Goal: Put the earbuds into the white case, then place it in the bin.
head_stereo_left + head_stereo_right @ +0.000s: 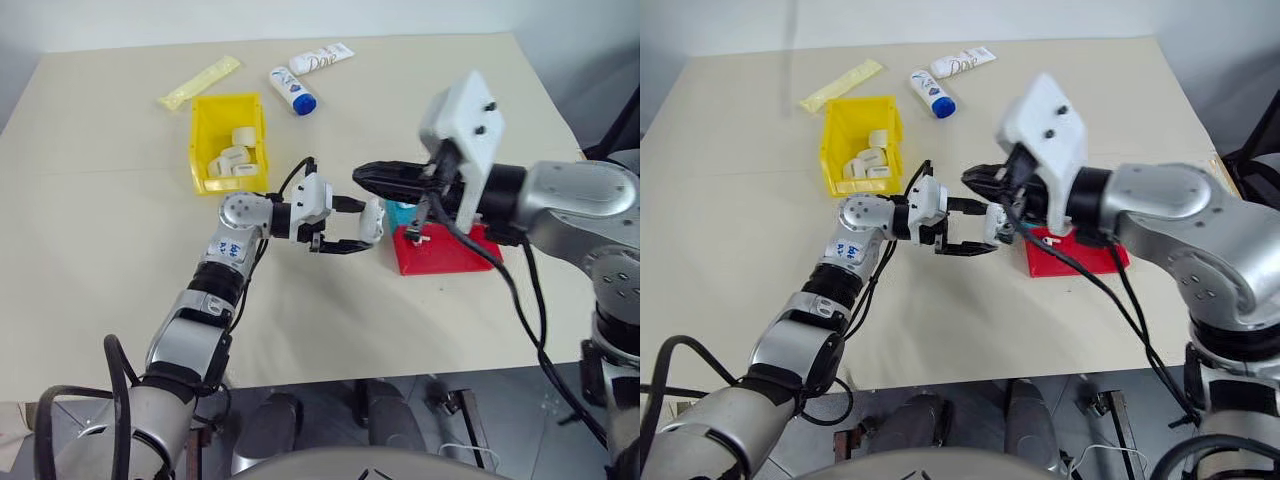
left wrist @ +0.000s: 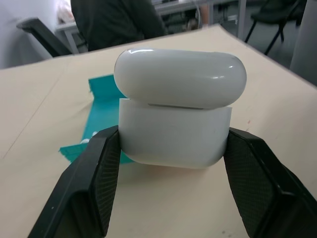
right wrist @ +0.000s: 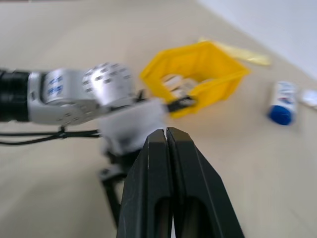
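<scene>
I've got the case (image 2: 176, 124) pinched in the left claw (image 1: 350, 228), lid open, held above the table (image 1: 100, 200) mid-scene; smooth glossy white shell, rounded corners, long axis across the textured black fingers (image 2: 96, 178). Bin (image 1: 228, 140), bright yellow hard plastic, lies far-left of that claw, so the left arm is nearer for the drop. Right claw (image 3: 166, 136) is pressed together with nothing in it, just right of the case. Earbuds partly visible, on the red tray

A blue-capped white bottle (image 1: 293, 90) and a white Dove tube (image 1: 321, 58) lie near the table's (image 1: 120, 220) far edge, beside a pale yellow packet (image 1: 199, 82). A red tray (image 1: 440, 252) sits mid-table.
</scene>
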You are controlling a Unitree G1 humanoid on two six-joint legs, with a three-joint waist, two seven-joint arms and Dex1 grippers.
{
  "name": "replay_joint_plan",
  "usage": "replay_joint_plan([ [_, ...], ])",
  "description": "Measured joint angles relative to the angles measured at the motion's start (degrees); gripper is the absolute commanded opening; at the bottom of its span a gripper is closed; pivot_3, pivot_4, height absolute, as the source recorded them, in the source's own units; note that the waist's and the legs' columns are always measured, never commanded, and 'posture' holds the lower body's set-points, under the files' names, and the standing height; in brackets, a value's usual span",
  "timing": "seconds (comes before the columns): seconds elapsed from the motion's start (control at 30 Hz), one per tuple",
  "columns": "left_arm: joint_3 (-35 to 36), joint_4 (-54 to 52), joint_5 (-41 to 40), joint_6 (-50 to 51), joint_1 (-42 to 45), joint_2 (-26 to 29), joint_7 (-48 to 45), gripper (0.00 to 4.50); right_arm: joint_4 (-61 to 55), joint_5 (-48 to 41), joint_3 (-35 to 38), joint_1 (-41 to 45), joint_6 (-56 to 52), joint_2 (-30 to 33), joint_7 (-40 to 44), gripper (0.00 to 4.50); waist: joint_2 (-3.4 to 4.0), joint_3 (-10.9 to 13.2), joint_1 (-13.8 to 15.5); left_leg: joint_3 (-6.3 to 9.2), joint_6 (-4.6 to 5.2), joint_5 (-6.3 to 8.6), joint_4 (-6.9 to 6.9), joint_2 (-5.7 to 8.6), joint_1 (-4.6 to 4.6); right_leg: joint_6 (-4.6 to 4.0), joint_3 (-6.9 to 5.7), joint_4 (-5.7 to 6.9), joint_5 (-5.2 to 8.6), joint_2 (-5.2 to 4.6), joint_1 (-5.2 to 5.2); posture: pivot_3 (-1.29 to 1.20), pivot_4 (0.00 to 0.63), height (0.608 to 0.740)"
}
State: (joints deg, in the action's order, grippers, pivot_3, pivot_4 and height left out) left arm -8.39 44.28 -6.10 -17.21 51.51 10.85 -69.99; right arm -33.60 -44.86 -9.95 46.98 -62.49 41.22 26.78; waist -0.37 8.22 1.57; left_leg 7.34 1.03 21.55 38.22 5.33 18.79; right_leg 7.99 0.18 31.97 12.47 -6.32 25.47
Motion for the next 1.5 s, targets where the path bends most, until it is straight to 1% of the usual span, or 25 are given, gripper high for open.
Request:
replay_joint_plan([
  [0.17, 0.46, 0.43, -0.61, 0.75, -0.17, 0.46, -0.42, 2.76, 2.45, 5.92, -4.95, -1.51, 1.88, -0.58, 1.73, 0.06, -0.01, 0.0, 0.18, 0.06, 0.04, -0.02, 0.08, 0.09, 0.12, 0.01, -0.07, 0.0, -0.01, -0.07, 0.03, 0.0, 0.15, 0.74],
  [0.33, 1.62, -2.47, -3.18, 2.46, -0.86, 1.64, -2.43, 2.76, 2.09, 8.81, -4.96, -6.73, 3.44, 2.0, 4.5, 0.06, -0.02, 0.0, -0.04, 0.05, 0.04, -0.02, 0.09, 0.07, 0.12, 0.04, -0.06, 0.0, -0.02, -0.05, 0.04, 0.0, 0.15, 0.74],
  [0.47, 3.04, -3.15, -5.1, 3.59, -2.05, 2.37, -3.46, 2.76, -0.22, 8.97, -2.24, -9.26, 4.45, 3.61, 5.92, 0.06, -0.01, 0.0, -0.1, 0.04, 0.03, -0.02, 0.06, 0.02, 0.1, 0.04, -0.06, -0.01, -0.02, -0.01, 0.05, 0.0, 0.15, 0.74],
  [0.6, 5.19, -3.6, -7.28, 4.53, -2.75, 4.25, -5.0, 2.76, -0.25, 9.33, 1.94, -13.3, 4.47, 6.07, 6.59, 0.06, -0.02, 0.0, 0.04, 0.04, 0.03, -0.02, 0.11, 0.05, 0.12, 0.03, -0.06, 0.0, -0.02, -0.04, 0.04, 0.0, 0.15, 0.74],
  [0.67, 5.91, -4.24, -8.21, 4.75, -2.75, 5.46, -5.86, 2.76, -0.19, 9.39, 4.28, -14.99, 4.52, 6.35, 6.79, 0.06, -0.02, 0.0, 0.13, 0.04, 0.04, -0.02, 0.12, 0.08, 0.13, 0.05, -0.05, -0.01, -0.03, -0.07, 0.03, 0.0, 0.15, 0.74],
  [0.77, 6.28, -5.35, -9.14, 5.65, -2.85, 5.82, -6.91, 2.76, -0.24, 9.2, 7.56, -16.8, 5.18, 6.46, 7.22, 0.06, -0.02, 0.0, 0.17, 0.05, 0.04, -0.02, 0.13, 0.08, 0.13, 0.06, -0.06, -0.01, -0.04, -0.06, 0.02, 0.0, 0.15, 0.74],
  [0.83, 6.31, -6.36, -9.98, 7.5, -3.48, 6.63, -8.19, 2.76, -0.37, 7.98, 12.34, -19.8, 7.42, 5.26, 7.67, 0.06, -0.05, -0.02, 0.07, 0.03, 0.04, -0.02, 0.11, 0.07, 0.12, 0.06, -0.04, -0.01, -0.04, -0.05, 0.02, 0.0, 0.15, 0.74],
  [0.87, 6.32, -6.66, -10.28, 8.54, -3.92, 7.49, -8.61, 2.76, -0.46, 6.91, 15.22, -21.63, 8.44, 4.69, 8.09, 0.33, -0.06, -0.02, 0.03, 0.03, 0.04, -0.02, 0.1, 0.05, 0.11, 0.07, -0.04, -0.01, -0.04, -0.03, 0.02, 0.0, 0.15, 0.74],
  [0.9, 6.52, -6.87, -10.36, 8.96, -4.24, 8.0, -8.73, 2.76, -0.48, 6.38, 16.33, -22.29, 8.75, 4.52, 8.31, 0.42, -0.06, -0.02, 0.0, 0.03, 0.04, -0.02, 0.1, 0.04, 0.1, 0.06, -0.04, -0.01, -0.04, -0.02, 0.02, 0.0, 0.15, 0.74],
  [0.93, 6.92, -7.05, -10.4, 9.81, -4.5, 8.47, -8.74, 2.76, -0.34, 3.11, 19.51, -23.87, 8.65, 3.54, 9.4, 0.62, -0.06, -0.02, -0.01, 0.04, 0.04, -0.02, 0.09, 0.02, 0.1, 0.06, -0.04, -0.01, -0.04, -0.01, 0.02, 0.0, 0.15, 0.74],
  [1.0, 7.32, -7.27, -10.43, 10.97, -4.6, 9.41, -8.49, 2.76, -0.14, -3.14, 24.48, -27.3, 9.09, 1.86, 12.91, 1.18, -0.06, -0.02, -0.02, 0.04, 0.04, -0.02, 0.09, 0.01, 0.1, 0.06, -0.04, -0.01, -0.04, -0.01, 0.01, 0.0, 0.15, 0.74],
  [1.1, 8.74, -7.23, -10.42, 11.38, -4.62, 11.37, -6.85, 2.76, 0.3, -7.09, 27.77, -33.33, 10.86, 1.94, 18.75, 2.23, -0.06, -0.02, 0.08, 0.03, 0.04, -0.02, 0.1, 0.04, 0.06, 0.06, -0.03, 0.0, -0.05, -0.03, -0.03, 0.0, 0.15, 0.74],
  [1.17, 9.9, -7.09, -10.42, 11.64, -4.59, 12.3, -5.34, 2.76, 0.76, -8.4, 28.66, -34.87, 11.81, 1.94, 20.9, 2.86, -0.06, -0.02, 0.01, 0.02, 0.04, -0.02, 0.1, 0.04, 0.05, 0.07, -0.01, 0.01, -0.05, -0.03, -0.03, 0.0, 0.15, 0.74],
  [1.3, 10.93, -6.9, -10.42, 12.13, -4.48, 12.6, -1.55, 2.76, 2.45, -10.91, 30.83, -36.88, 13.94, 2.04, 24.34, 4.27, -0.07, -0.02, 0.12, 0.02, 0.04, -0.02, 0.11, 0.04, 0.05, 0.07, -0.02, 0.01, -0.05, -0.03, -0.03, 0.0, 0.15, 0.74],
  [1.33, 11.35, -6.74, -10.42, 12.21, -4.48, 12.74, -0.9, 2.76, 2.8, -11.1, 31.1, -37.25, 14.02, 2.05, 24.58, 4.46, -0.07, -0.02, 0.08, 0.01, 0.04, -0.02, 0.11, 0.05, 0.04, 0.07, -0.01, 0.01, -0.05, -0.03, -0.03, 0.0, 0.15, 0.74],
  [1.4, 12.28, -6.16, -10.37, 12.34, -4.29, 13.32, 1.37, 2.76, 3.68, -11.2, 31.7, -38.13, 14.71, 2.1, 24.86, 4.46, -0.07, -0.02, 0.07, 0.01, 0.04, -0.02, 0.1, 0.02, 0.03, 0.07, -0.01, 0.01, -0.05, -0.02, -0.03, 0.0, 0.15, 0.74],
  [1.5, 13.15, -2.39, -8.82, 12.08, -2.04, 14.64, 7.69, 2.76, 4.5, -10.39, 32.38, -38.87, 16.18, 2.18, 24.12, 4.46, -0.08, -0.01, 0.1, 0.0, 0.04, -0.02, 0.1, 0.04, 0.03, 0.07, -0.01, 0.02, -0.05, -0.02, -0.03, 0.0, 0.15, 0.74],
])
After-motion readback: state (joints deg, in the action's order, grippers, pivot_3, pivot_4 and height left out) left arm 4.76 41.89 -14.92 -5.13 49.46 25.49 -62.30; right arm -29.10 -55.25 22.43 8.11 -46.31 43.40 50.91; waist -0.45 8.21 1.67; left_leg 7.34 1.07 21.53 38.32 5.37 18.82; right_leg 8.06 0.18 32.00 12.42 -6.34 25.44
